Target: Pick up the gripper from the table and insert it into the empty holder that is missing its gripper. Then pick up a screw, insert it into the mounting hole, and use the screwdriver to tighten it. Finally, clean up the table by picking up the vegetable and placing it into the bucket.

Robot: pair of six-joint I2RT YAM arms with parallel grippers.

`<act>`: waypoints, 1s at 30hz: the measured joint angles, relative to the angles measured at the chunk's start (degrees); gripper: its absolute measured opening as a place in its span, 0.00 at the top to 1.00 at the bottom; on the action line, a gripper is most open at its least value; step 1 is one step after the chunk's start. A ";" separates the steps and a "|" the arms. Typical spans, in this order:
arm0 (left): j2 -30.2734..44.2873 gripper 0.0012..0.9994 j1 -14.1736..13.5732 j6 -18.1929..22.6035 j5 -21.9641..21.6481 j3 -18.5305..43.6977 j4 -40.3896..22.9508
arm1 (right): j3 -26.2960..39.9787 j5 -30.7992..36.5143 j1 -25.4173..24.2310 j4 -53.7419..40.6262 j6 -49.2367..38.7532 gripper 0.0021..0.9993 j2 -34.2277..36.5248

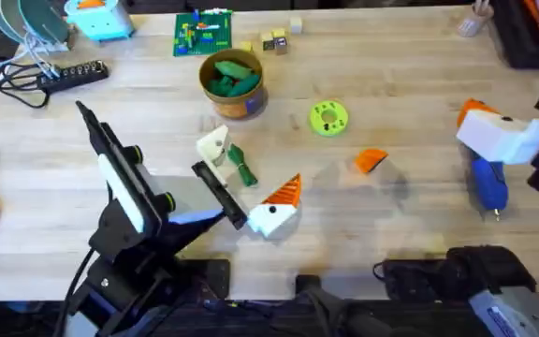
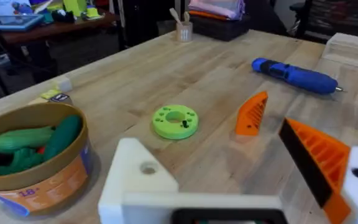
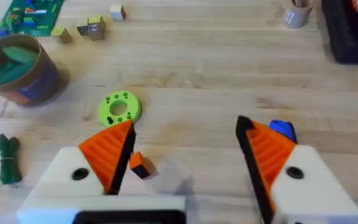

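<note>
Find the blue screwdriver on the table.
In the overhead view the screwdriver lies at the table's right side, right of the loose orange wedge.

The desk [image 1: 391, 84] is pale wood with fine grain. Beside the bright green disc [image 1: 327, 118], the bucket [image 1: 233, 82] is orange-brown with a tan rim and holds green toys. The gripper [image 1: 371, 161] is white and orange, the screwdriver [image 1: 488, 182] bright blue, the holder [image 1: 213, 146] white, the vegetable [image 1: 241, 167] dark green. Right fingers [image 3: 107, 155] are white with orange ribbed pads.
</note>
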 joint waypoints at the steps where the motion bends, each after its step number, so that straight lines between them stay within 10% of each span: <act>1: 0.00 0.01 0.00 0.02 0.00 0.00 0.00 | 0.00 0.00 0.00 0.00 0.00 0.01 0.00; 22: 0.00 0.01 0.00 -10.38 15.02 0.00 0.19 | 0.02 -7.87 0.00 -3.53 4.96 0.01 0.35; 30: 0.02 0.01 0.00 -11.96 17.78 0.00 0.09 | 0.02 -13.99 1.17 -9.33 0.10 0.01 11.48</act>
